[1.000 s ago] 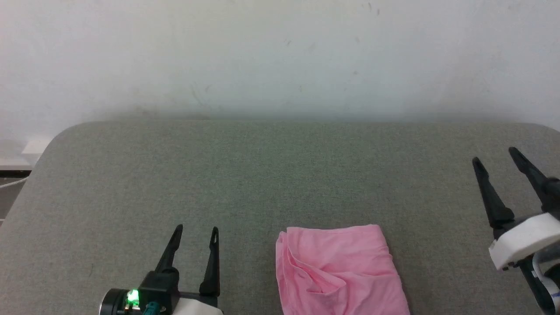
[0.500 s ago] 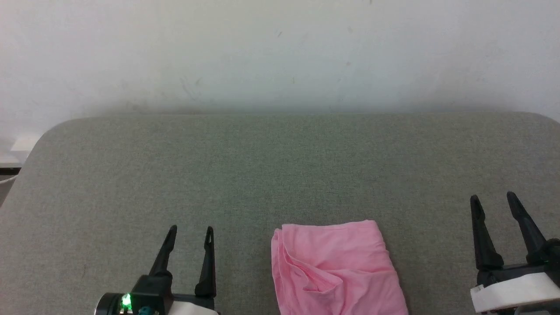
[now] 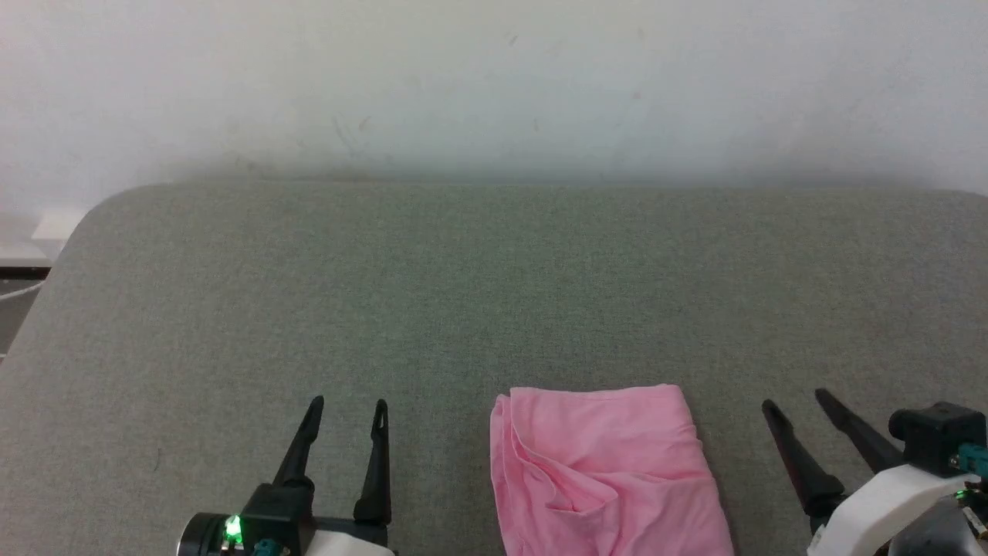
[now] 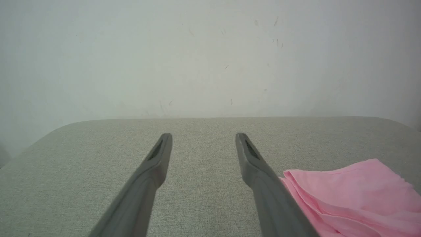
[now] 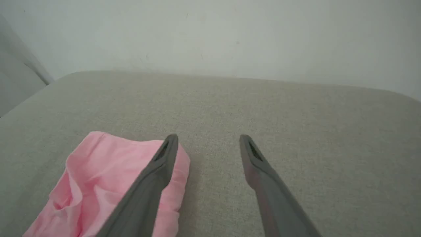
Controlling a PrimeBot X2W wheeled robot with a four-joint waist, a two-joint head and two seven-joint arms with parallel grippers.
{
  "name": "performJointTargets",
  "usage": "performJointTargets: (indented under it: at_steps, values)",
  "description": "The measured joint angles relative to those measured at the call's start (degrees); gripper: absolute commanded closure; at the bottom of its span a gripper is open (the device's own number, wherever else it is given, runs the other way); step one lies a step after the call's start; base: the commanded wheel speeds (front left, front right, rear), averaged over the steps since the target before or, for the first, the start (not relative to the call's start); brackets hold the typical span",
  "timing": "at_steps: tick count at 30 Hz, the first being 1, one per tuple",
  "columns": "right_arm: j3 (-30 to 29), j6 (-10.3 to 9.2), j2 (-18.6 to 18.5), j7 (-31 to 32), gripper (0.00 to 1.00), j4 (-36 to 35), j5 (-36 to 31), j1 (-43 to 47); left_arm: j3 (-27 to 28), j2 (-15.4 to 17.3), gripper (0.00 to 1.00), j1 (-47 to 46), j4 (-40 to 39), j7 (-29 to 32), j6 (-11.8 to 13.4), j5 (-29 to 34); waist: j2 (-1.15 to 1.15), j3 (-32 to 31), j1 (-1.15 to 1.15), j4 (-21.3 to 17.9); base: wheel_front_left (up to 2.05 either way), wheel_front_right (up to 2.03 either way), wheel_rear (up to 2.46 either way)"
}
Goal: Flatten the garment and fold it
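You had the garment (image 3: 610,471) at lower centre in thin, soft pink cloth, matt and creased. The table (image 3: 463,293) under it was coarse grey woven fabric, also matt. The left gripper (image 3: 348,401) and right gripper (image 3: 794,398) had smooth, dark, plastic-looking fingers. The wall (image 3: 494,77) across the top was dull, scuffed white.

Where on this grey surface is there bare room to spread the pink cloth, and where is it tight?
Bare: the far stretch of the grey fabric-covered surface, from the rumpled light-pink cloth garment to the white wall. Narrower strips separate the garment from the open left gripper and the open right gripper. Crowded: the near edge, where all three sit.
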Motion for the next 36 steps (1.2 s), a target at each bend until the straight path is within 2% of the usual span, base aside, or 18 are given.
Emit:
performJointTargets:
  at_steps: [6,9,12,19,25,26,28,31,36]
  values:
    - [3.9,0.01,-4.7,18.9,0.00,-1.4,14.1,0.1,-0.6,-0.2,0.00,-1.3,0.5,0.0,0.0,0.5,0.00,2.3,0.00,0.9,0.00,0.00,0.00]
    - [3.9,0.00,-4.7,25.1,0.00,-0.7,19.2,-0.6,-1.2,-0.2,0.00,-2.2,0.9,0.0,-0.1,0.5,0.00,3.6,0.00,1.6,0.00,0.00,0.00]
    - [4.6,0.00,-4.6,29.2,0.00,1.5,21.3,-2.3,-1.8,-0.3,0.00,-3.2,1.3,0.0,-0.3,0.5,0.00,4.6,0.00,2.6,0.00,0.00,0.00]
    - [7.5,0.00,-3.4,31.8,0.00,8.6,21.9,-6.1,-2.8,-0.3,0.00,-5.1,2.4,0.0,-0.3,0.9,0.00,6.9,0.00,5.3,0.00,0.00,0.00]
    - [11.2,0.03,-2.2,29.3,0.00,13.2,21.1,-9.2,-3.3,-0.3,0.00,-5.4,2.9,0.0,-0.2,1.0,0.00,8.0,0.00,7.3,0.00,0.00,0.00]
    - [12.2,0.04,-2.3,28.8,0.38,13.8,20.6,-9.7,-3.4,-0.3,0.00,-5.4,3.0,0.0,-0.2,1.0,0.00,8.0,0.00,7.5,0.00,0.00,0.00]
    - [13.6,0.08,-2.6,27.1,1.00,15.1,19.5,-10.5,-3.5,-0.3,0.00,-5.4,3.2,0.0,0.0,1.0,0.00,8.0,0.00,7.8,0.00,0.00,0.00]
    - [15.5,0.09,-2.7,24.6,1.00,16.9,18.6,-11.6,-3.7,-0.3,0.00,-5.4,3.4,0.0,0.2,1.0,0.00,7.5,0.00,7.6,0.00,0.00,0.00]
    - [19.0,0.14,-5.4,21.5,1.00,17.0,13.7,-13.9,-4.1,-0.4,0.00,-5.4,3.3,0.0,0.1,1.0,0.00,6.7,0.00,5.9,0.00,0.00,0.00]
